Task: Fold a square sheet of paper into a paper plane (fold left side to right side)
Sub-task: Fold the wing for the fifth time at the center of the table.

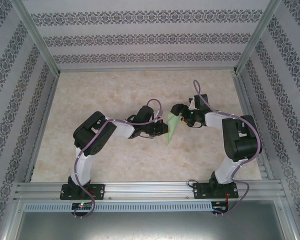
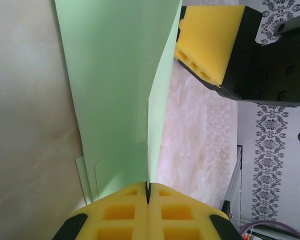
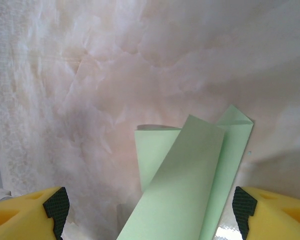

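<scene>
The light green paper plane (image 1: 172,129) is a slim folded dart standing on edge between my two grippers at mid-table. My left gripper (image 1: 159,128) is shut on its lower edge; in the left wrist view the yellow pads (image 2: 115,215) meet at the left gripper's tip (image 2: 148,192), pinching the raised centre fold of the plane (image 2: 115,100). My right gripper (image 1: 180,113) stands open just right of the paper, apart from it. In the right wrist view the folded flaps of the plane (image 3: 190,185) rise between the wide-apart fingers of the right gripper (image 3: 150,209).
The marble-patterned table (image 1: 115,90) is bounded by aluminium rails (image 1: 140,189) in front and patterned walls (image 1: 140,37) on the other sides. The right gripper's yellow pad (image 2: 207,40) hangs close beside the paper's upper edge.
</scene>
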Action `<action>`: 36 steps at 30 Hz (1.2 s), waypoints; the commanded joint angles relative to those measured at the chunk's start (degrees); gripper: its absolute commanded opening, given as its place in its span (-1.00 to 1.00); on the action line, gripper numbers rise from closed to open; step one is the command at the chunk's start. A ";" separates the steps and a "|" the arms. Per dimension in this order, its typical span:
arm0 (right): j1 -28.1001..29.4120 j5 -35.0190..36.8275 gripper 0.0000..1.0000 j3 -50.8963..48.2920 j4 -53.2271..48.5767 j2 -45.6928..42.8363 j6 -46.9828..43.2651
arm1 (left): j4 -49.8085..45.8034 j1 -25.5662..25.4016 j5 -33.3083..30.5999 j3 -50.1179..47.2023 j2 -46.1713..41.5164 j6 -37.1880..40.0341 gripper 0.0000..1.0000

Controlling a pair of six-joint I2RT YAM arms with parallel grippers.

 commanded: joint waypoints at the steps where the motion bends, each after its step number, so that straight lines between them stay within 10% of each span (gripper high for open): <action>1: 0.43 -0.81 0.74 1.51 1.20 1.02 0.21 | -0.05 0.72 -0.32 0.28 -0.61 1.39 -0.95; 36: 2.05 1.47 0.74 5.25 -8.21 6.43 -5.10 | -6.79 0.99 -2.32 2.73 -1.08 6.08 -0.96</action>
